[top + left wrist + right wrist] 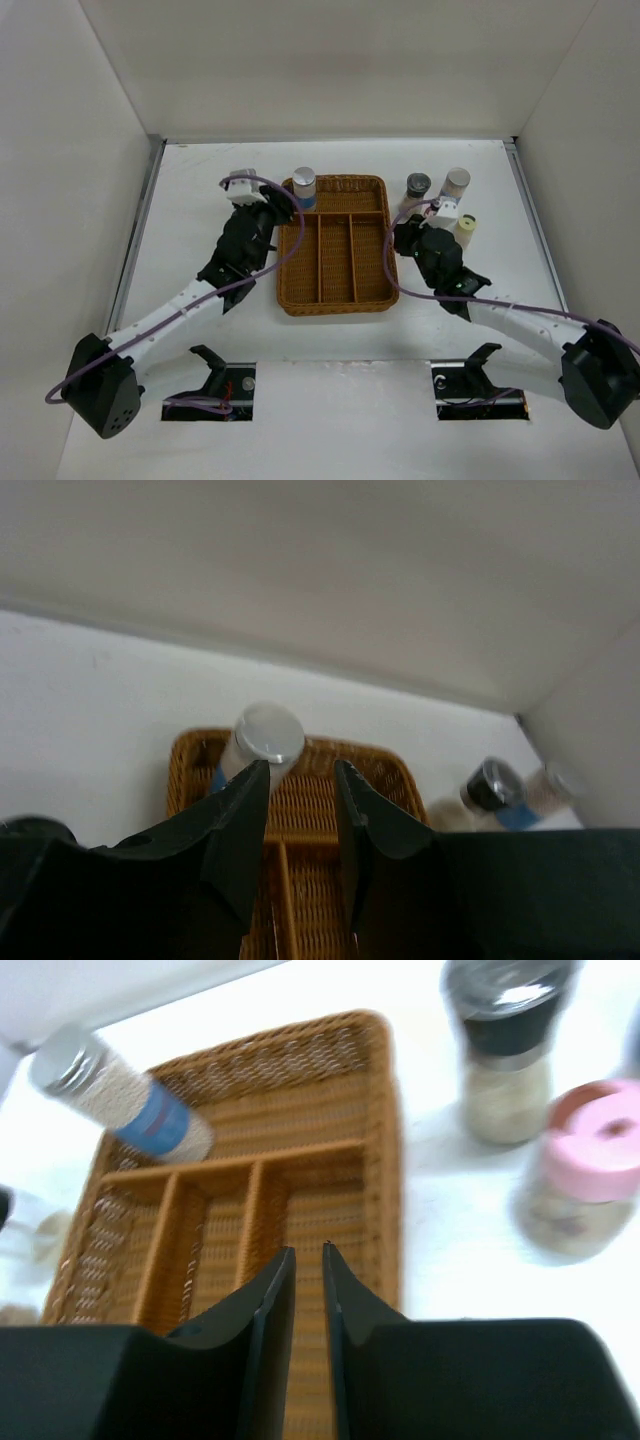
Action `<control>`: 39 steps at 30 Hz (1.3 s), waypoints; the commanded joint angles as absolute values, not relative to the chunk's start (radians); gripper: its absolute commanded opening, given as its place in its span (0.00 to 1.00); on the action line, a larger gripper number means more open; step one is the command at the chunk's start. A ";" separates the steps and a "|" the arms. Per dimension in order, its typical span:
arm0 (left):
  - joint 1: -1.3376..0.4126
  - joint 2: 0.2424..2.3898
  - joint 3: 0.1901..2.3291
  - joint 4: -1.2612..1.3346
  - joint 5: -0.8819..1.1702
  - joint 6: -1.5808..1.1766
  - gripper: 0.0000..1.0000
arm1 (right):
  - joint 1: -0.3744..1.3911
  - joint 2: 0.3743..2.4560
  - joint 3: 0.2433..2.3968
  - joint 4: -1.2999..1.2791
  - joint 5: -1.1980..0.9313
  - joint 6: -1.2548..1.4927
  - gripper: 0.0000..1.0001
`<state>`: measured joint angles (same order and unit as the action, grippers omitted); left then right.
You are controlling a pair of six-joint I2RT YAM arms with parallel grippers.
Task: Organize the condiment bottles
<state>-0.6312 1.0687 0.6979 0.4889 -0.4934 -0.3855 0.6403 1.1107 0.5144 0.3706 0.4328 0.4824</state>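
The left pincer and right pincer were both narrow and empty. The blue-banded bottle stood upright, cap up, in the wicker tray's far-left corner. The black-capped bottle and pink-capped bottle stood upright on the counter beside it. They were likely light, rigid and slick — best pinched across the body, below the cap.

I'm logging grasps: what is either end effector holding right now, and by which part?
Nothing. Neither the left end effector nor the right end effector has anything between its fingers; both are empty.
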 commanded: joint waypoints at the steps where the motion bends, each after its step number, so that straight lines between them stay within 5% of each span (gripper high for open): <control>1: -0.686 1.051 0.577 0.538 -0.407 -0.478 0.29 | 0.546 1.043 0.684 0.204 0.549 0.446 0.28; 9: -0.742 1.107 0.401 0.701 -0.241 -0.598 0.30 | 0.236 1.207 0.908 0.069 0.595 0.368 0.80; 16: -0.759 1.160 0.368 0.790 -0.224 -0.578 0.37 | 0.148 1.451 1.070 0.026 0.542 0.328 0.97; 33: -0.745 1.209 0.370 0.807 -0.227 -0.572 0.38 | 0.090 1.704 1.229 0.020 0.391 0.331 0.92; 35: -0.739 1.218 0.368 0.813 -0.227 -0.578 0.38 | 0.087 1.709 1.223 0.028 0.396 0.337 0.87; 39: -0.737 1.239 0.370 0.818 -0.225 -0.583 0.38 | 0.079 1.691 1.210 0.055 0.432 0.351 0.60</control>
<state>-0.7441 1.2247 0.3733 0.7509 -0.2348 -0.5762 0.0914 1.7195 1.1900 -0.0002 0.4072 0.3359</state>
